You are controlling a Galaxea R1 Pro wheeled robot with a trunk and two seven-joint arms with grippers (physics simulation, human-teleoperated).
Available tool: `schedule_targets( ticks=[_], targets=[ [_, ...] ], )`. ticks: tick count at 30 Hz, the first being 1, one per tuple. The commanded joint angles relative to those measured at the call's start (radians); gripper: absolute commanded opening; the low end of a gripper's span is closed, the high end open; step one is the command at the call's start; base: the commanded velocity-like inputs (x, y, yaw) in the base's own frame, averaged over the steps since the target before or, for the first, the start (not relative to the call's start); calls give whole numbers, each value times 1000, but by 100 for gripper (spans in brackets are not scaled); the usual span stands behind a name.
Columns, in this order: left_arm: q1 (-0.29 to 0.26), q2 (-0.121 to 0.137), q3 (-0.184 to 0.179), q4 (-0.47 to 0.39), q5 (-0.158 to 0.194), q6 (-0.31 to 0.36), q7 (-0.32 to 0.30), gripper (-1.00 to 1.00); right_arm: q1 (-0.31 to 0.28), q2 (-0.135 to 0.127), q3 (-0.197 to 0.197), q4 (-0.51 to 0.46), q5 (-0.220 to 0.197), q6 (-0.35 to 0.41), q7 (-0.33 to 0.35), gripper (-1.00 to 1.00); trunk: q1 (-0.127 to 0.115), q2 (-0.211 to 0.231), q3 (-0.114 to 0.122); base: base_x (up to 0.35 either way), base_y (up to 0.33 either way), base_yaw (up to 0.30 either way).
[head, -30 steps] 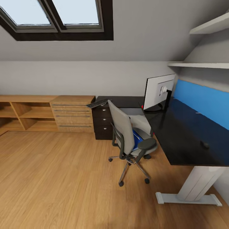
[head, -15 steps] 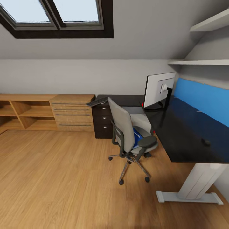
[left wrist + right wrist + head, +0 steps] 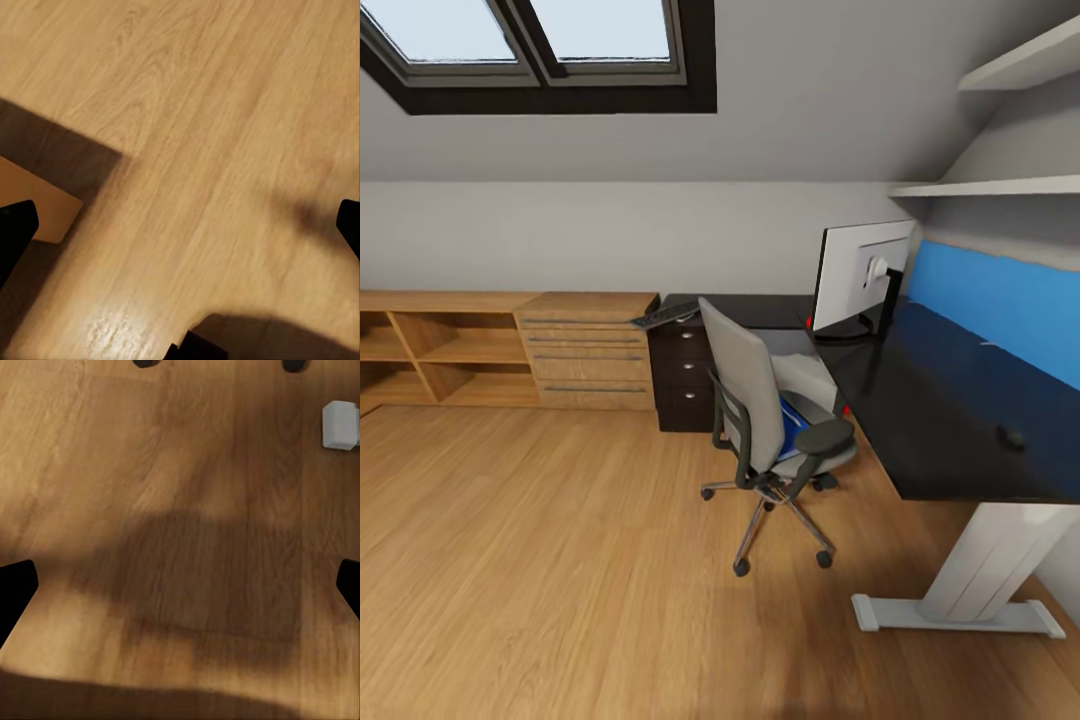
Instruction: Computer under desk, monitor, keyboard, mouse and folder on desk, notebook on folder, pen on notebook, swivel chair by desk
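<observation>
Wood floor (image 3: pixel 187 112) beneath both empty, wide-open end effectors (image 3: pixel 180 225) (image 3: pixel 180 592).

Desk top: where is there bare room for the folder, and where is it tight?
The desk has a wide bare stretch between the monitor and the mouse, along the blue panel. It is tighter at the corner by the monitor, where the chair with the folder sits close.

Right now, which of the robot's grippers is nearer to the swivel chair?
Right. The right gripper hangs over the floor just short of the wheels of the swivel chair and the desk's white foot. The left gripper is over floor beside a light wooden board, farther off.
</observation>
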Motion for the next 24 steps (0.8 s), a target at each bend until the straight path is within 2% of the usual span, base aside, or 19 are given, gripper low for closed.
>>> schedule_targets(
  ticks=[1, 4, 6, 9, 11, 15, 24],
  targets=[
    [0, 0, -4, 0, 10, -4, 0, 100, 0, 0, 0, 1, 4, -3, -1, 100, 4, -8, -4, 0, 0, 0],
    [0, -1, -4, 0, 10, -4, 0, 100, 0, -1, 0, -2, 5, -3, -1, 100, 15, -29, -14, 0, 0, 0],
    [0, -12, -16, 12, 10, -12, -5, 100, -12, -12, 11, 10, -7, -8, -12, 100, 23, -42, -20, 0, 0, 0],
    [0, -26, -17, 29, 10, -11, -4, 100, -29, -8, 24, 26, -24, -7, -29, 100, 34, -63, -29, 0, 0, 0],
    [-1, -32, -9, 29, 10, -11, -3, 100, -23, -1, 13, 37, -16, -7, -40, 100, 42, -77, -35, 0, 0, 0],
    [0, -45, -3, 26, 10, -10, 0, 100, -20, -5, -2, 54, -4, -6, -17, 100, 57, -105, -48, 0, 0, 0],
    [0, -49, -2, 26, 10, -10, 0, 100, -19, -6, -6, 76, -1, -8, 4, 100, 92, -168, -76, 0, 0, 0]
  ],
)
